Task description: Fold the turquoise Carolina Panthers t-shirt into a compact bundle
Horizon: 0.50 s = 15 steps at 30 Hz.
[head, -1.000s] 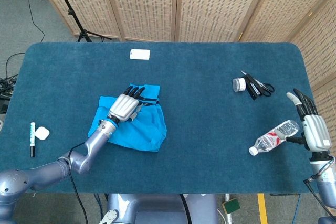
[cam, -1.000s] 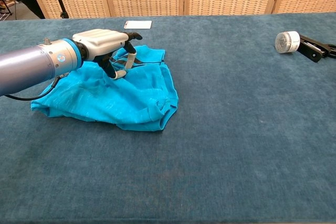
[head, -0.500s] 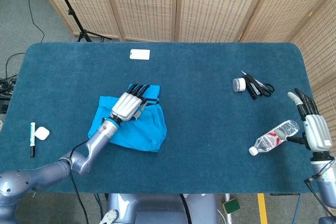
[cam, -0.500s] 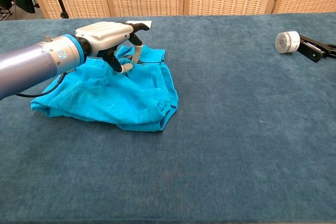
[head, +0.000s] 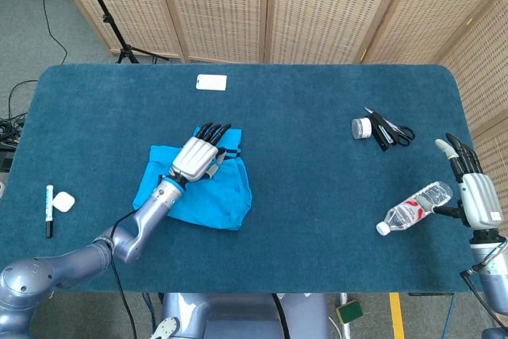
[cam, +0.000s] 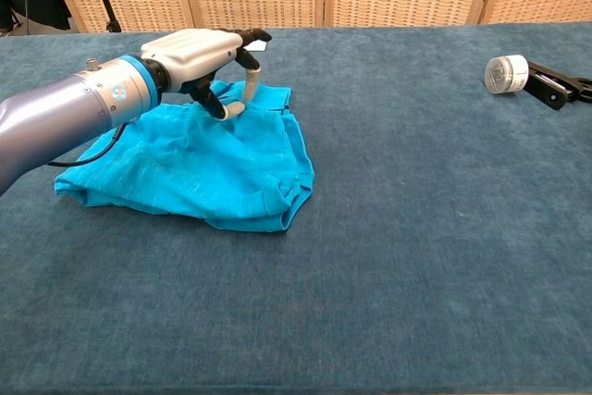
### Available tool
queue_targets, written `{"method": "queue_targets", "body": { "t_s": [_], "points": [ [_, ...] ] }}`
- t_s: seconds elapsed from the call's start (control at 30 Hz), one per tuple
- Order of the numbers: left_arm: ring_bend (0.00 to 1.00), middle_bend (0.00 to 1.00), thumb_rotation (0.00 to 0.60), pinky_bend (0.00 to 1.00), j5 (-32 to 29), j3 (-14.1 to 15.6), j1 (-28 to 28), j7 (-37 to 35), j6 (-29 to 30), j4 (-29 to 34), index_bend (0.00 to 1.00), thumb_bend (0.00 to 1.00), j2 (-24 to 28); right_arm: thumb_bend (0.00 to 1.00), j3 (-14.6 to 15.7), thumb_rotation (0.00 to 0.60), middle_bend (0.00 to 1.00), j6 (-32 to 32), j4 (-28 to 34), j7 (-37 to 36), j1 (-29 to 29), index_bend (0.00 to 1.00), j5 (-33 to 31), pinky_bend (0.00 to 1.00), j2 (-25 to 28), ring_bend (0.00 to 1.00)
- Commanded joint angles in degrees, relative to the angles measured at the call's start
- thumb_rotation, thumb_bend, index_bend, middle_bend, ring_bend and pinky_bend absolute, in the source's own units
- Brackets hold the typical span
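The turquoise t-shirt (head: 216, 194) lies in a rumpled, partly folded heap on the left half of the blue table (head: 309, 188); the chest view shows the t-shirt (cam: 203, 173) with a thick folded edge at its right. My left hand (head: 198, 156) hovers over its far edge, and in the chest view the left hand (cam: 199, 48) has curved, spread fingers whose tips pinch the cloth. It grips a fold of the cloth. My right hand (head: 473, 188) hovers at the table's right edge with its fingers straight and apart, holding nothing.
A plastic water bottle (head: 414, 208) lies just left of my right hand. Scissors (head: 393, 129) and a small tape roll (head: 362, 128) sit at the back right. A white card (head: 212, 82) lies at the back; a marker (head: 48, 210) and small white case (head: 63, 202) are far left.
My left hand has lifted the shirt's upper layer and moved toward its far edge. The rest of the shirt and the right hand stay where they were.
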<state>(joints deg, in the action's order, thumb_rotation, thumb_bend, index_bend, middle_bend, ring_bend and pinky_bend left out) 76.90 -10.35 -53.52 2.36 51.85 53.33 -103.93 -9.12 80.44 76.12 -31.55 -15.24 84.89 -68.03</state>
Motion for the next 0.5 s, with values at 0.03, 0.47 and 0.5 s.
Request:
{"method": "queue_targets", "body": {
  "t_s": [0.03,0.47,0.5],
  "points": [
    [0.00,0.00,0.600,0.00,0.4,-0.5,-0.4,-0.7,0.6,-0.7,0.83,0.73,-0.6,0.00,0.0,0.600,0.00,0.0,0.0,0.0,0.0,0.00,0.0,0.01,0.0,0.00],
    [0.00,0.00,0.600,0.00,3.3,-1.8,-4.2,-7.8,2.1,-10.3,0.83,0.71,-6.8,0.00,-0.1,0.600,0.00,-0.2,-0.3,-0.2,-0.1,0.00,-0.3,0.01,-0.1,0.00],
    [0.00,0.00,0.600,0.00,3.6,-1.7,-4.6,-8.4,1.8,-11.0,0.83,0.71,-7.1,0.00,-0.1,0.600,0.00,-0.3,-0.3,-0.2,-0.1,0.00,-0.3,0.01,-0.1,0.00]
  ]
}}
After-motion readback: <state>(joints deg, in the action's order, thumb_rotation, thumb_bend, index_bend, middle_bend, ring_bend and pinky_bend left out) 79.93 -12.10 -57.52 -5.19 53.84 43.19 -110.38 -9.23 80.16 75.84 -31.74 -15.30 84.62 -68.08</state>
